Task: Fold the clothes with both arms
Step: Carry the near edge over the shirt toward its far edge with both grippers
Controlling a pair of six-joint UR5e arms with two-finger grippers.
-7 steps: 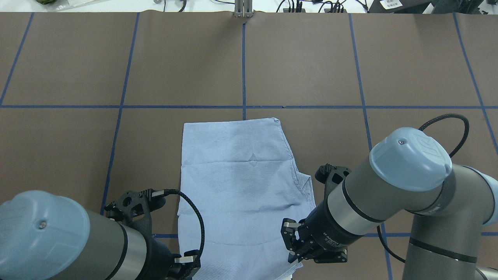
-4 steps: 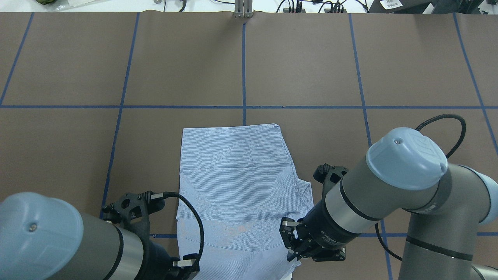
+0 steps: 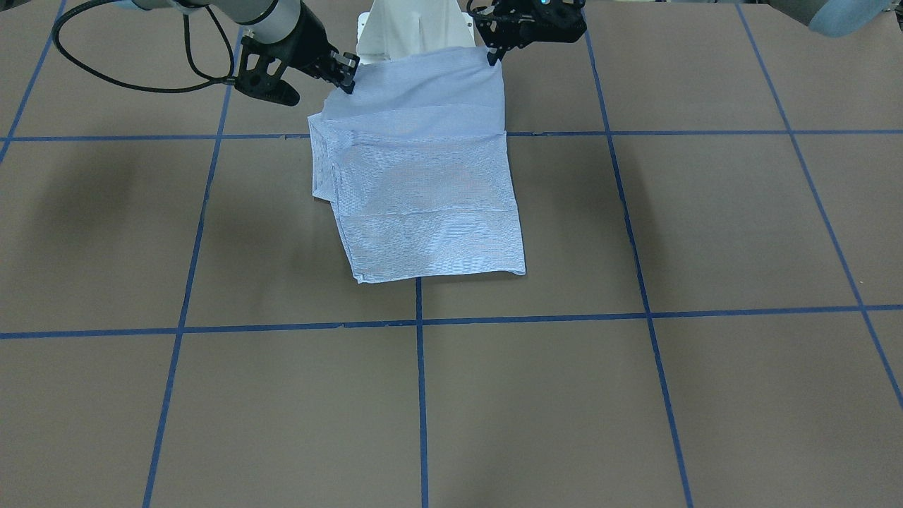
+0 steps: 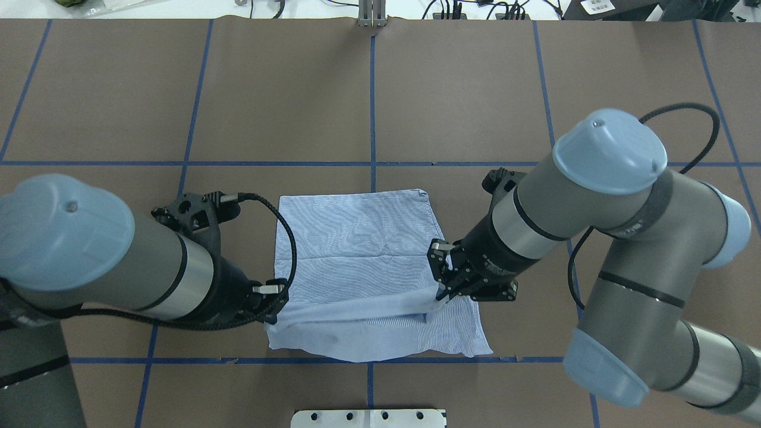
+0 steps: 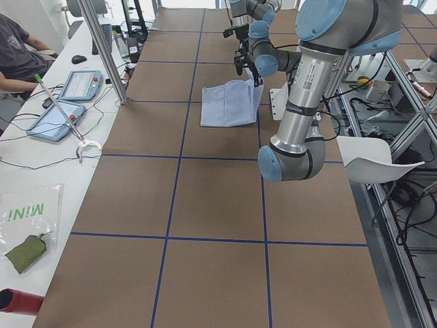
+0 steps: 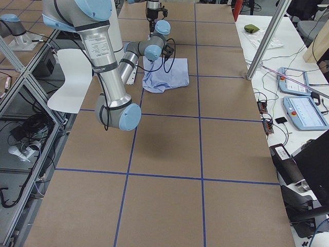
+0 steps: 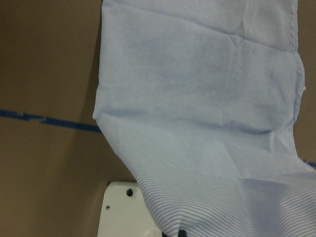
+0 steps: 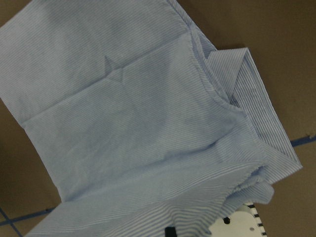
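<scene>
the shirt point(image 4: 357, 238) lies on the table point(image 4: 119, 89) close to our base, its raised edge running crosswise between left gripper point(image 4: 272, 310) and right gripper point(image 4: 443, 291), each pinched tight on a corner; the flat far half lies straight ahead of both

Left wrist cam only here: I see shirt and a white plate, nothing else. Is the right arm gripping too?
Observer: Yes. In the overhead view the right arm has its jaws shut on the near right corner of the shirt.
Operator: Near edge off the table?
Observer: Yes. The front view shows it raised between both arms, with the left arm clamped on the other corner.
Operator: Far hem?
Observer: Flat on the table, short of the blue tape line.
</scene>
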